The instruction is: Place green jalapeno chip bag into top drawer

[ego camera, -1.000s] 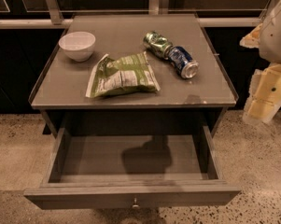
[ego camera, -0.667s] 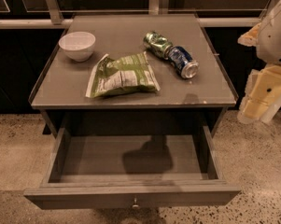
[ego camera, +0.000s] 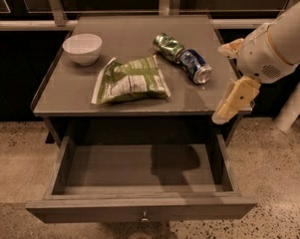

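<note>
The green jalapeno chip bag (ego camera: 130, 80) lies flat on the table top (ego camera: 129, 39), near its front edge, with the white label panel facing up. The top drawer (ego camera: 139, 208) is pulled open below the table and is empty, its small metal knob (ego camera: 144, 216) at the front centre. My gripper (ego camera: 220, 83) hangs at the table's right front corner, to the right of the bag and apart from it. Its two cream fingers (ego camera: 235, 99) are spread open and hold nothing.
A white bowl (ego camera: 82, 48) stands at the table's back left. A crushed green can (ego camera: 168, 46) and a blue can (ego camera: 195, 66) lie at the back right, close to my gripper. The floor is speckled stone, and a light grey metal railing runs behind the table.
My arm and gripper have moved left, from beside the table to over its right front corner. The bag, bowl, cans and drawer have not moved.
</note>
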Controlling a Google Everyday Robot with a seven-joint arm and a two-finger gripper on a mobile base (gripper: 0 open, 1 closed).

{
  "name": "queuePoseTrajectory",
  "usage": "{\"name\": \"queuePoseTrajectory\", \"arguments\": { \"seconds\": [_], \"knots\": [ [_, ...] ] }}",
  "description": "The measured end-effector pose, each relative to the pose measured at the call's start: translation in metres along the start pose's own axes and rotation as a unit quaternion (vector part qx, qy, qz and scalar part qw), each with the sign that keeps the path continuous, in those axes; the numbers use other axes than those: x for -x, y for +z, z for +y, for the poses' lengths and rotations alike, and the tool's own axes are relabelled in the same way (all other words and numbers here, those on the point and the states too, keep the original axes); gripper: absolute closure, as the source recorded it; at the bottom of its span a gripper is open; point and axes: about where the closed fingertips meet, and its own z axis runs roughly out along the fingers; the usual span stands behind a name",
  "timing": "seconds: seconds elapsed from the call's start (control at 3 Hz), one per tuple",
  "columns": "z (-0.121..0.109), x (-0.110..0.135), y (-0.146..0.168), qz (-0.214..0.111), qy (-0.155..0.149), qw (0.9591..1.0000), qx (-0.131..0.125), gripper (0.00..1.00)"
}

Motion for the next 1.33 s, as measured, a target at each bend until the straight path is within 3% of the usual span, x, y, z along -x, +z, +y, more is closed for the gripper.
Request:
{"name": "queuePoseTrajectory", "arguments": {
  "seconds": [0.33,0.67,1.33],
  "knots": [
    [-0.02,0.019,0.034,-0.049,-0.009,0.9985,0.021,0.0],
    [-0.022,0.017,0.037,-0.051,-0.007,0.9984,0.024,0.0],
    [-0.029,-0.008,0.072,-0.087,0.043,0.9948,0.029,0.0]
  ]
}}
